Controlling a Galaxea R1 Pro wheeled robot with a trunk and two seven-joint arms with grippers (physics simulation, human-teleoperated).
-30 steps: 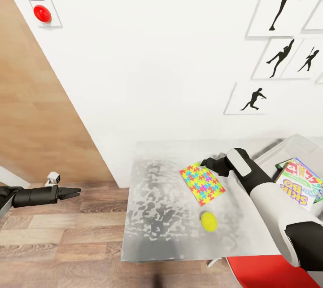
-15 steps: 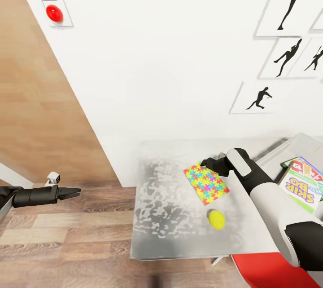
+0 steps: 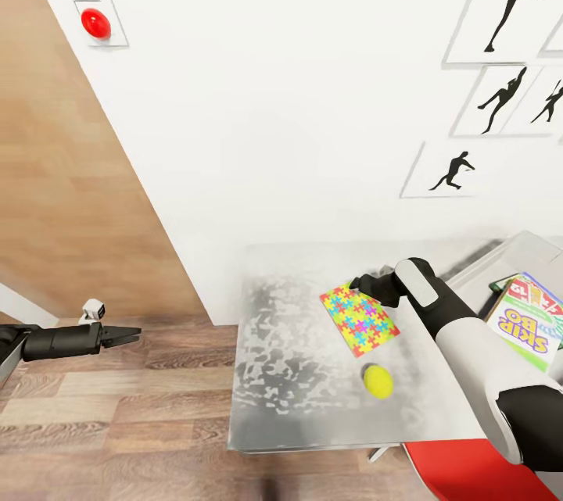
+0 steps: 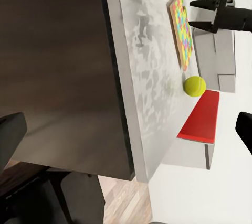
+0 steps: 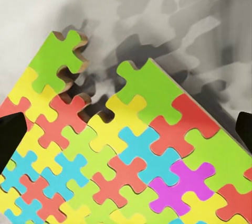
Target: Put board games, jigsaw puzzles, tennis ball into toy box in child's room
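Note:
One jigsaw puzzle [image 3: 358, 319] lies flat on the white-grey table [image 3: 297, 360]; it shows edge-on in the left wrist view [image 4: 181, 30] and close up in the right wrist view [image 5: 131, 161]. My right gripper [image 3: 358, 282] hangs open just over its far corner, also seen from the side [image 4: 195, 14], fingertips [image 5: 10, 136] wide apart. The tennis ball [image 3: 378, 381] rests a little nearer than the puzzle [image 4: 195, 86]. At the table's right stands the toy box [image 3: 500, 252], holding a yellow-green board game [image 3: 533, 325]. My left gripper [image 3: 125, 334] is open, off the table's left over the floor.
A red chair seat [image 3: 469, 470] sits under the table's near right edge. The white wall with framed silhouettes [image 3: 457, 170] runs right behind the table. A wooden panel [image 3: 70, 196] and plank floor [image 3: 117, 423] lie to the left. The table's dark side panel [image 4: 58, 66] faces my left arm.
The camera swung a little left early on, shifting table and toys rightward in the picture. Since half a second ago nothing has visibly moved; both arms hold still.

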